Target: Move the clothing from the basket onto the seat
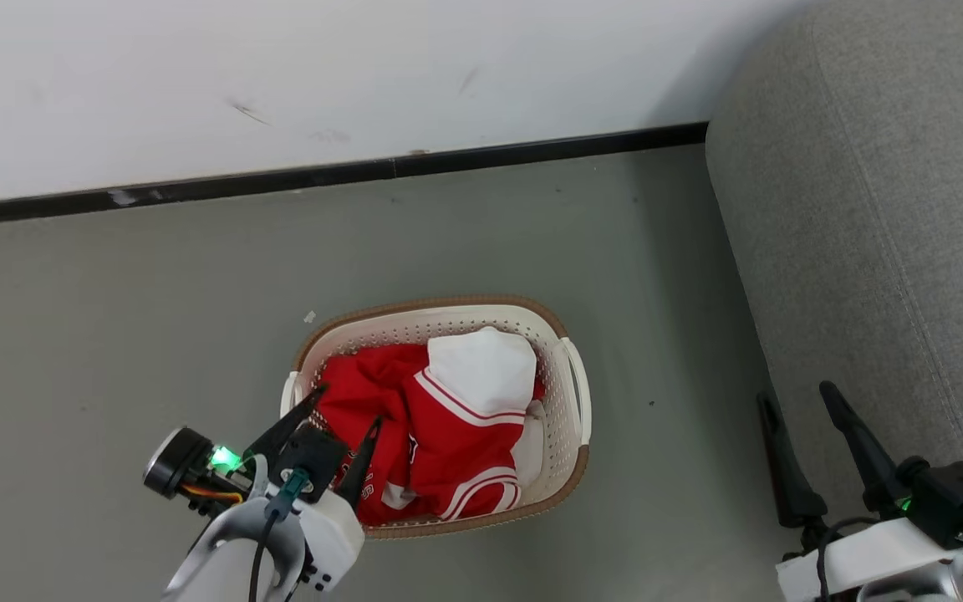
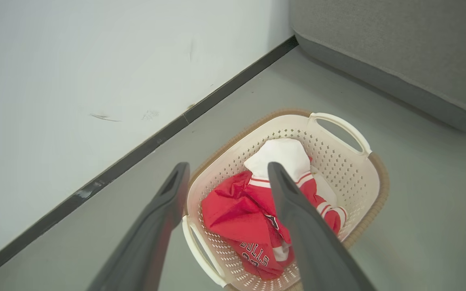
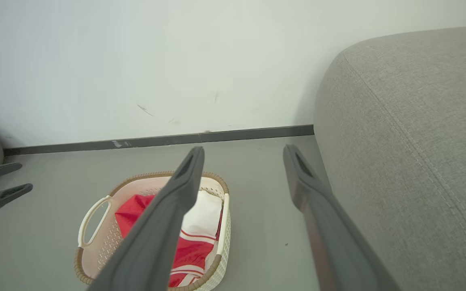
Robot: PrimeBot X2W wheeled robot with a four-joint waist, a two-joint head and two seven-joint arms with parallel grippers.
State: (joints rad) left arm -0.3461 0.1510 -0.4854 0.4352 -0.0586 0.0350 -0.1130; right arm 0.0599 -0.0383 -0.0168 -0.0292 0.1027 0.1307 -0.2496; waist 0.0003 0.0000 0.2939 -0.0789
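Observation:
The cream basket (image 1: 569, 393) (image 2: 350, 178) (image 3: 95, 210) with a brown rim stands on the grey floor. Red and white clothing (image 1: 440, 426) (image 2: 249, 210) (image 3: 198, 238) is heaped inside it; the "BULLS" print shows in the left wrist view. My left gripper (image 1: 348, 405) (image 2: 227, 169) is open and hovers above the basket's left end, holding nothing. My right gripper (image 1: 795, 397) (image 3: 243, 151) is open and empty, between the basket and the grey sofa (image 1: 883, 209) (image 2: 399, 48) (image 3: 411, 153), beside the sofa's rounded end.
A white wall with a dark baseboard (image 1: 323, 176) runs behind the basket. Grey floor (image 1: 155, 318) surrounds the basket, with a gap between it and the sofa. A small white scrap (image 1: 309, 317) lies on the floor by the basket.

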